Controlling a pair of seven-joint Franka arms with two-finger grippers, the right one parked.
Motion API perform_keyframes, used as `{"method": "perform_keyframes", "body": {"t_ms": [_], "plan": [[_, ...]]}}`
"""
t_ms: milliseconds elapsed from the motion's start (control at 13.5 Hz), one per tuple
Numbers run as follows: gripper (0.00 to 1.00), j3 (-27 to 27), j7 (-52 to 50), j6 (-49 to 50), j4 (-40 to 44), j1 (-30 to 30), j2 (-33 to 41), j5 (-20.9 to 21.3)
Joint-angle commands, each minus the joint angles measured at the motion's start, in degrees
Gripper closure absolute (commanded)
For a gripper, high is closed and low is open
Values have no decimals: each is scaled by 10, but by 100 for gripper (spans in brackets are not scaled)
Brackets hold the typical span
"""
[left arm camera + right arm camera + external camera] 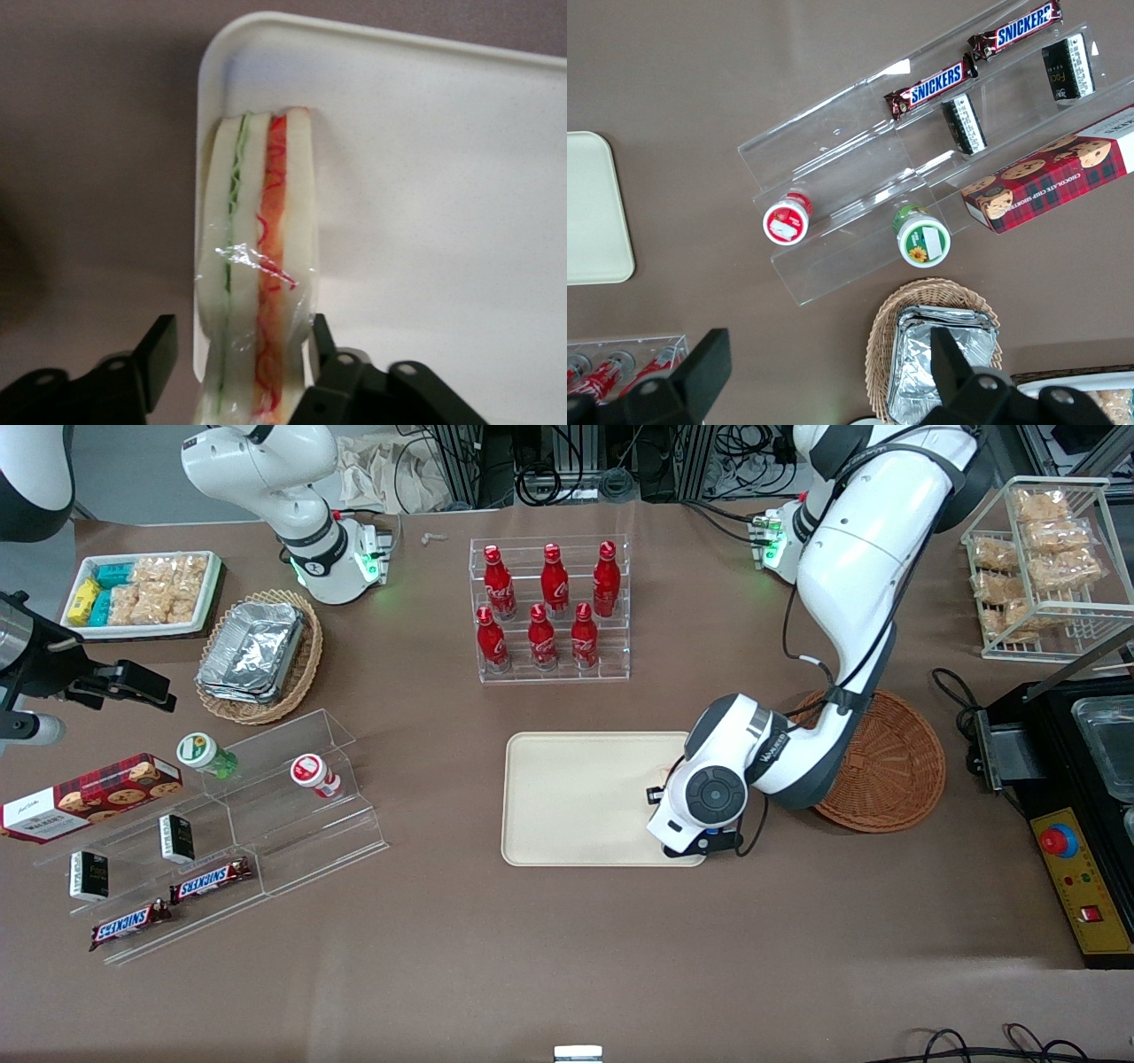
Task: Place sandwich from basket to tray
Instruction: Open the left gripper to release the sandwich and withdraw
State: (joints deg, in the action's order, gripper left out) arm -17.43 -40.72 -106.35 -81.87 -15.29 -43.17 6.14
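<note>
Along tray (425, 177) rim, sandwich (257, 292) lengthwise

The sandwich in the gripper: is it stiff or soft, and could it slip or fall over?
The sandwich looks soft: white bread would likely dent under a firm squeeze. Its clear wrap shines, so it may be slippery between the open gripper fingers. It stands on a narrow edge at the tray rim, so it could tip flat if nudged.

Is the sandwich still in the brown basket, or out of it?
Out. The sandwich sits at the tray's rim, between the fingers of the hand, which stand apart at its sides. The basket shows no sandwich where it is visible.
</note>
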Motion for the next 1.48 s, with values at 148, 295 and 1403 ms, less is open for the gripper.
{"method": "perform_keyframes", "body": {"t_ms": [148,295,1403], "plan": [[0,3,34,84,3,53,86,8],[0,5,39,122,2,75,115,45],[0,109,274,163,7,145,241,47]]}}
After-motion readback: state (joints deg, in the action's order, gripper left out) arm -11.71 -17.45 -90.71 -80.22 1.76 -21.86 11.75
